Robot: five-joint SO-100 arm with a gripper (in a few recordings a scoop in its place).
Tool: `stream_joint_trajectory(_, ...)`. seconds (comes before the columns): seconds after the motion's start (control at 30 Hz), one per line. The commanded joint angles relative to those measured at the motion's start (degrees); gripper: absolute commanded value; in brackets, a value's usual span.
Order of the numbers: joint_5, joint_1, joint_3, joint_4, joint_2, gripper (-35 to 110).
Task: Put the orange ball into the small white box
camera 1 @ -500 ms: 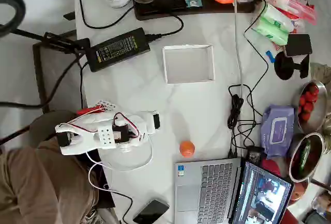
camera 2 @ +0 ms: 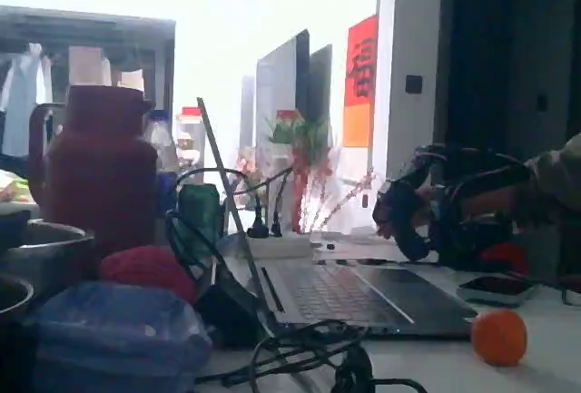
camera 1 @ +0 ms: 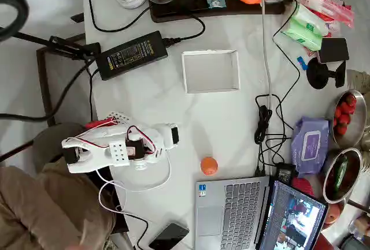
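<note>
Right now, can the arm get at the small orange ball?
Probably yes. The small orange ball sits alone on the white table, right of the white arm in the overhead view, with bare surface between them; the grey laptop lies just beyond.

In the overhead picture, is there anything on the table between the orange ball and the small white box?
No. In the overhead view, the stretch between the orange ball and the small white box is bare table.

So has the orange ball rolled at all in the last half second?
No. In the overhead view the orange ball sits at the same spot, just above the laptop's top-left corner, well below the white box.
</note>
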Motion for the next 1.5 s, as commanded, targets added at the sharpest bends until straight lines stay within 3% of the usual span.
stream_joint_trajectory(0.0, -0.5, 1.0, 0.4, 0.4, 0.6, 0)
stream_joint_trajectory(0.8, -0.7, 1.0, -1.3, -0.5, 0.8, 0)
stream_joint_trajectory(1.47, -0.7, 1.1, -29.0, -0.5, 0.8, 0)
